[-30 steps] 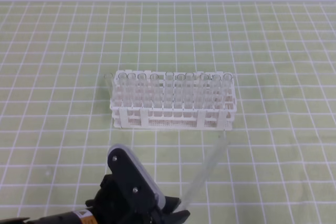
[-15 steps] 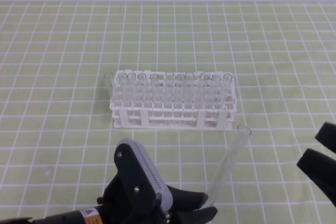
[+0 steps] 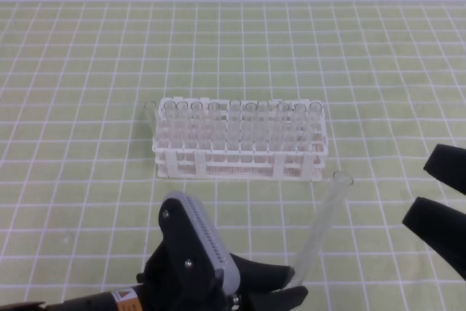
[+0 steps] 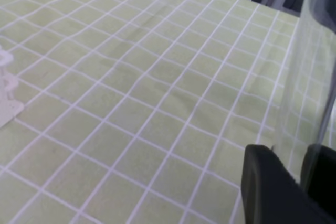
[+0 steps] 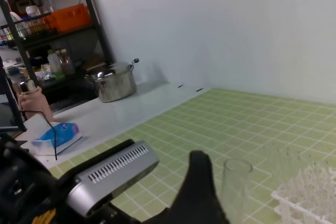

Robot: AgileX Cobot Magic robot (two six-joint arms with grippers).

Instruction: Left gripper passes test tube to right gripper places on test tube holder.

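The left end effector (image 3: 287, 287), a black two-jawed claw with a ribbed grey cover plate and a small orange label, is clamping the bottom of a slim clear glass test tube (image 3: 323, 222), which is leaning up and to the right above the green gridded worktop (image 3: 87, 92). The right black end effector (image 3: 437, 191) is waiting just beside the tube's rim, jaws spread wide, gripping nothing. The white plastic lattice test tube holder (image 3: 240, 161), filled with similar tubes, is standing behind them.

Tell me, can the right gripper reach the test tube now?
Probably yes. The right gripper stands open beside the test tube, which the left gripper holds tilted by its lower end; nothing lies between them.
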